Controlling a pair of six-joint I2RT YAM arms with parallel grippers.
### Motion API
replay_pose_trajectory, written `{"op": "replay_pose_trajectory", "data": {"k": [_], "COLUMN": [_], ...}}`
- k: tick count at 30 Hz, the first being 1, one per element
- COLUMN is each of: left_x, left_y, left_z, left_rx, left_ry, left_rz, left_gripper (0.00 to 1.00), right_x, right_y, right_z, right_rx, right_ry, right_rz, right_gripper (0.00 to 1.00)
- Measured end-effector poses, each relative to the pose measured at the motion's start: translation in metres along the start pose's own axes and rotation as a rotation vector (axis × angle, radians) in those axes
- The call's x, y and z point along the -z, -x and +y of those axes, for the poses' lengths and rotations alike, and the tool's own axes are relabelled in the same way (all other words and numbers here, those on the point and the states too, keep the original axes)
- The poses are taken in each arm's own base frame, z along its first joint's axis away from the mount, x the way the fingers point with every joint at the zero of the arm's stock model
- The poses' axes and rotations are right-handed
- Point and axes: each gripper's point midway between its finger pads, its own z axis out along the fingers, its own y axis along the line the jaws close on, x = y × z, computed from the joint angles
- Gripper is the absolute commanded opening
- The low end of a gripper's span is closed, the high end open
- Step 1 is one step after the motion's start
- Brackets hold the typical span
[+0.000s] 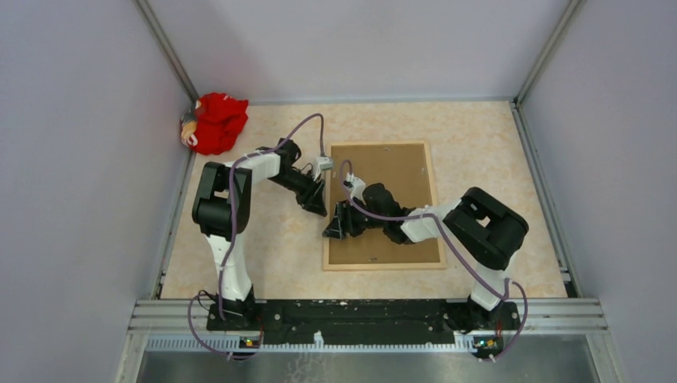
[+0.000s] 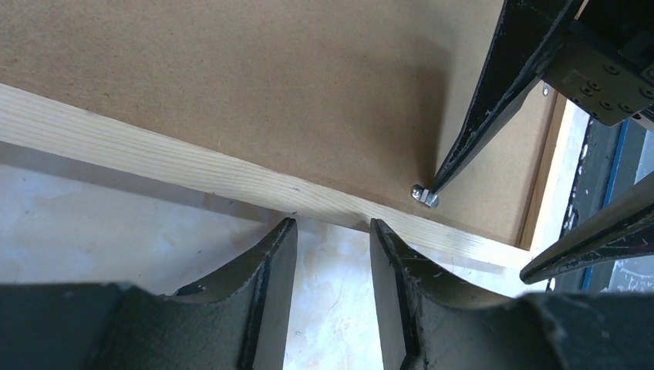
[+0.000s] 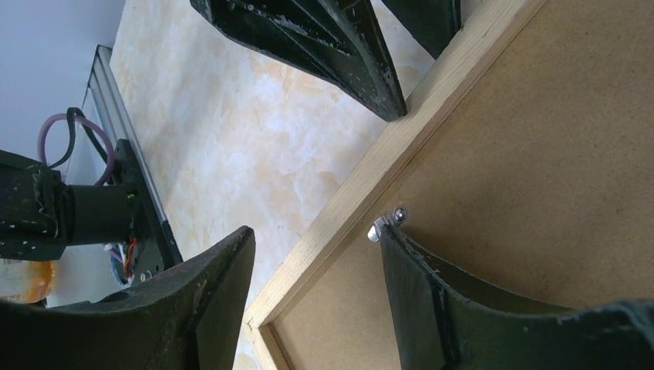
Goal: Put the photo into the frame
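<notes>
Lying face down on the pale marbled counter (image 1: pixel 479 159), a little right of its middle, the frame (image 1: pixel 383 266) shows a thin light-wood rim around a plain brown backing board (image 1: pixel 399 171). Its long sides run away from the arm bases.

Both hands are at the frame's left long side, close to each other. The left hand (image 2: pixel 333 225) hangs low over the bare counter just outside the rim. Its two fingers are parted with nothing between them, and the tips point at the wood from very near. Whether they touch the wood cannot be told.

The right hand (image 3: pixel 315 231) sits just beside it on the same side, slightly nearer the bases. Its jaws stand wide and straddle the rim without gripping anything. One finger is over the counter outside the frame. The other is over the backing board, its tip on or right against a small silver metal tab (image 3: pixel 385 222). That tab is fixed at the board's edge, just inside the wood.

From above, both forearms slant in toward this one stretch of rim, the left from the far left, the right reaching across the board.

A red cloth heap (image 1: pixel 217 121) lies in the far left corner, well apart from the frame.
</notes>
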Motion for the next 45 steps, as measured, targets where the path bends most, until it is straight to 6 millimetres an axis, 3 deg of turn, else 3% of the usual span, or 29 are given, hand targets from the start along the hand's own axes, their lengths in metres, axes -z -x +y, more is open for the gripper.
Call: {"op": "replay_pose_trajectory", "data": {"k": [12,21,30,45], "left_x": [0.0003,0.0008,0.0014,0.0019], "left_y": [-0.0008,-0.0025,-0.004,-0.0052], "left_z": [0.0005,-0.0031,-0.0048,-0.0062], "left_rx": [0.001,0.023,0.062,0.07], "left_ry": [0.003,-0.009,-0.03,-0.033], "left_rz": [0.003,0.006,0.005,0.01], "left_gripper": [0.44,0.31,0.26,0.23], "right_x": [-0.0051,-0.0093,-0.008,-0.0046], "right_y": [0.0035,0.0073,0.0072,0.0027], "right_z": [0.0006,-0.0004,-0.0025,-0.0014], "right_rx": [-0.019,-0.068,-0.114,-0.119], "right_ry": [0.004,-0.051,-0.115,-0.129], "right_rz": [-0.009,-0.065,-0.137,-0.15], "right_gripper": [0.61,0.6,0.59,0.58]}}
